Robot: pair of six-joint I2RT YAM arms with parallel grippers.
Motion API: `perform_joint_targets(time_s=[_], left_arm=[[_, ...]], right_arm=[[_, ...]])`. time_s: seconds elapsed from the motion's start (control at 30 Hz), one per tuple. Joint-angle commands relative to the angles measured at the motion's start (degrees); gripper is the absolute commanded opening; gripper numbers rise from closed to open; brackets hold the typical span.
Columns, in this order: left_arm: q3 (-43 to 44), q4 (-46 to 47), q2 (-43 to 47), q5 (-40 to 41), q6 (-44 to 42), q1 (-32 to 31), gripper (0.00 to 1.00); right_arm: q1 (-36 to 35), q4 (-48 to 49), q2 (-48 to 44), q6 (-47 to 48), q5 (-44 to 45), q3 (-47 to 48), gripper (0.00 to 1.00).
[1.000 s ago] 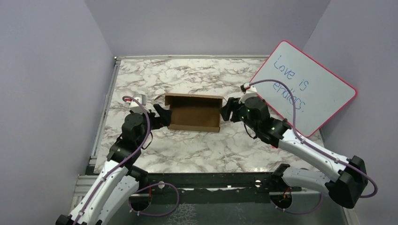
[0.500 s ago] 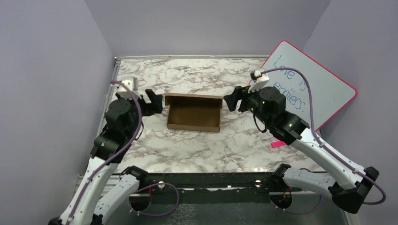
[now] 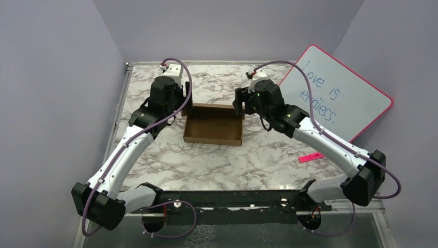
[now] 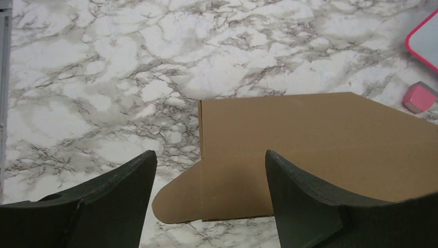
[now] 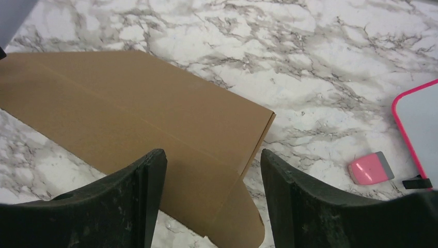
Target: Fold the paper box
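The paper box [image 3: 213,125] is a shallow brown cardboard box, open on top, in the middle of the marble table. My left gripper [image 3: 174,110] hovers over its far left corner and my right gripper [image 3: 239,107] over its far right corner. In the left wrist view a flat brown panel [image 4: 310,139] with a rounded ear tab lies below my open left gripper [image 4: 210,155]. In the right wrist view the same panel [image 5: 129,103] with its other rounded tab lies below my open right gripper [image 5: 212,155]. Neither gripper touches the cardboard.
A pink-rimmed whiteboard [image 3: 335,98] with handwriting leans at the right wall. A pink eraser [image 5: 371,168] lies near it, also in the left wrist view [image 4: 419,97]. A pink marker [image 3: 311,156] lies on the table at the near right. Walls close in left, back and right.
Both arms have swung from the box's left and right sides up to its far edge. The grippers now slant down over the far corners. The box has not moved.
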State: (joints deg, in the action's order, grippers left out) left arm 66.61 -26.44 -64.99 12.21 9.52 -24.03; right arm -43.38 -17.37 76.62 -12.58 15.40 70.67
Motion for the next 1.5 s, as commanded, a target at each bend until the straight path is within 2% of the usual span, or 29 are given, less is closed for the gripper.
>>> perform_joint_targets(time_s=[0.0,0.23,0.47,0.97,1.2,1.33,1.47], left_arm=[[-2.5,-0.9,-0.9,-4.7,-1.3,0.0,0.77],[-8.5,-0.8,0.0,-10.6,0.9,0.0,0.69],[-13.9,-0.6,1.5,-13.2,4.0,0.0,0.65],[-27.6,5.0,4.5,-20.5,12.7,-0.1,0.52],[-33.2,7.0,10.5,-20.4,16.3,-0.2,0.53],[-33.7,8.0,16.3,-16.4,18.6,-0.2,0.57],[-35.2,13.7,19.7,-14.2,21.5,-0.1,0.57]], right_arm=[[0.4,-2.7,0.9,-0.1,-2.5,-1.4,0.71],[0.4,-0.7,-0.9,-1.9,-3.6,-8.3,0.68],[0.4,1.4,-1.4,-3.7,-3.9,-13.7,0.66],[0.5,12.7,-3.5,-7.5,-3.7,-28.2,0.61],[0.5,18.9,-5.2,-8.5,-4.2,-33.4,0.6],[0.4,22.3,-8.1,-10.0,-5.5,-35.1,0.6],[0.4,23.2,-11.3,-10.4,-5.6,-34.9,0.61]])
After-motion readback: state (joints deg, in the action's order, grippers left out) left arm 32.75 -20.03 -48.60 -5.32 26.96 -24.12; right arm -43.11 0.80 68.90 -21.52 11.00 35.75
